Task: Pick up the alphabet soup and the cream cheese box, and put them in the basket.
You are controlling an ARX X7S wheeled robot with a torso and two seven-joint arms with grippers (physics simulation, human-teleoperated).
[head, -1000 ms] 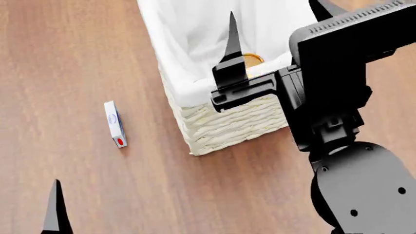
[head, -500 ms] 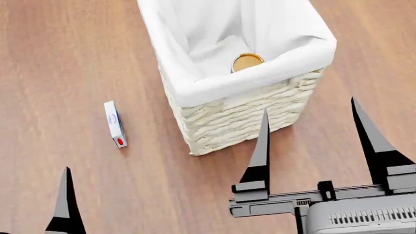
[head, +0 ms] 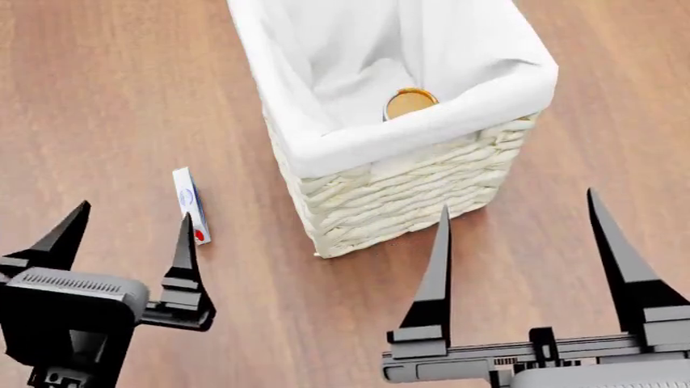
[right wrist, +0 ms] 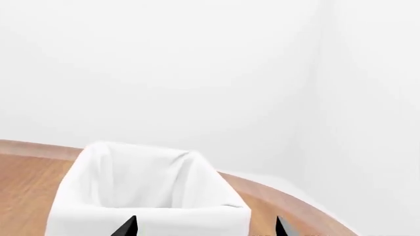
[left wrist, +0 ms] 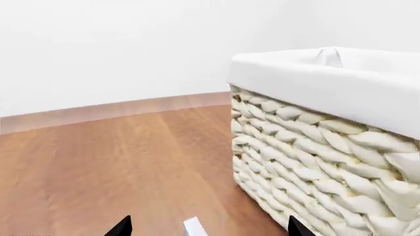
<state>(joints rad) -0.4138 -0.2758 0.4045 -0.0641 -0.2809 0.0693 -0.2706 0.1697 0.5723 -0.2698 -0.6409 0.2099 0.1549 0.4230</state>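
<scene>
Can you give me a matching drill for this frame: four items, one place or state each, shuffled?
Items:
1. alphabet soup
2. cream cheese box
3. left claw
4. right claw

Places or states:
A. open, in front of the basket
B. inside the basket
C. on the floor, left of the basket
D. open, just short of the box

Pairs: 1-B, 2-C, 3-D, 4-A

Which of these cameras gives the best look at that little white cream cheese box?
The head view: the cream cheese box lies whole on the floor, its logo and red mark showing. The left wrist view catches only a white corner at its edge. The right wrist view misses it.
</scene>
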